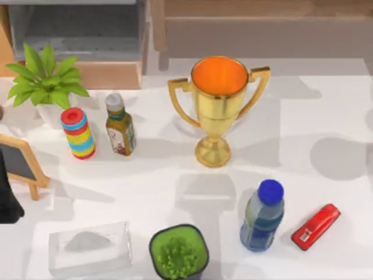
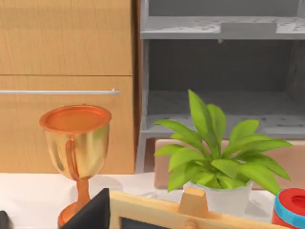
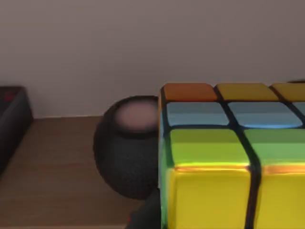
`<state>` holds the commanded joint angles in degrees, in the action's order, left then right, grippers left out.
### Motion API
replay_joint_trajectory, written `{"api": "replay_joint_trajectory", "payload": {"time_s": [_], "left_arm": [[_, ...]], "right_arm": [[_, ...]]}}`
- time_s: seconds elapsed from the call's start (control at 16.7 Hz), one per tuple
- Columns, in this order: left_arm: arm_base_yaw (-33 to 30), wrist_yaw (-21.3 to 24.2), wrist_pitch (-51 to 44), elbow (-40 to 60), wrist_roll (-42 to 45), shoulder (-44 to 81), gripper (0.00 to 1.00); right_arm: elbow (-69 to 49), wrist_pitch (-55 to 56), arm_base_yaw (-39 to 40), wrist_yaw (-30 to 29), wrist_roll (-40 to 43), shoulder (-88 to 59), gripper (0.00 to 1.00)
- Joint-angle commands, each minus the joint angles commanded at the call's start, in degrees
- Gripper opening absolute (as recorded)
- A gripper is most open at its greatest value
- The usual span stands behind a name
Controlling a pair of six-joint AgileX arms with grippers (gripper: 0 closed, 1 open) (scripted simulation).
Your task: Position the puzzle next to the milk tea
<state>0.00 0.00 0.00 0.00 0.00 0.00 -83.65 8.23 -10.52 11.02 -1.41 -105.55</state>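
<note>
In the right wrist view the puzzle (image 3: 228, 157) sits very close to the camera, with orange, yellow, blue and green tiles between black edges; I cannot tell whether the right gripper's fingers are closed on it. Beyond the cube stands a dark round speaker (image 3: 126, 148) on a wooden surface. In the top view the milk tea (image 1: 119, 125) stands upright at about 10 o'clock on the table (image 1: 326, 116), just beside the striped stack of rings (image 1: 78, 133) and near the potted plant (image 1: 44, 81). The gold trophy (image 1: 217, 108) stands near the centre, toward 12 o'clock. The blue bottle (image 1: 263, 217) and the red stapler (image 1: 315, 226) lie at about 5 o'clock, and a green pot (image 1: 178, 254) at 6 o'clock. The left arm (image 1: 7, 198) is at 9 o'clock, beside a small chalkboard (image 1: 20, 163).
</note>
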Motion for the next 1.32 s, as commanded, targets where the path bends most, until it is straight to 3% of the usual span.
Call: {"api": "replay_joint_trajectory", "payload": {"time_s": [0.42,0.66,0.9,1.32], "left_arm": [[0.0,0.0,0.0,0.0,0.0,0.0,1.0],[0.0,0.0,0.0,0.0,0.0,0.0,1.0],[0.0,0.0,0.0,0.0,0.0,0.0,1.0],[0.0,0.0,0.0,0.0,0.0,0.0,1.0]], "right_arm": [[-9.69,-44.83,15.59,-5.9,-5.6,-1.58,0.0],[-12.06,-63.19,22.03,-8.9,-10.01,-8.23,0.0],[-11.95,-72.83,24.75,-11.0,-13.54,-13.39,0.0],[-11.8,-74.03,24.81,-11.17,-14.19,-13.95,0.0]]}}
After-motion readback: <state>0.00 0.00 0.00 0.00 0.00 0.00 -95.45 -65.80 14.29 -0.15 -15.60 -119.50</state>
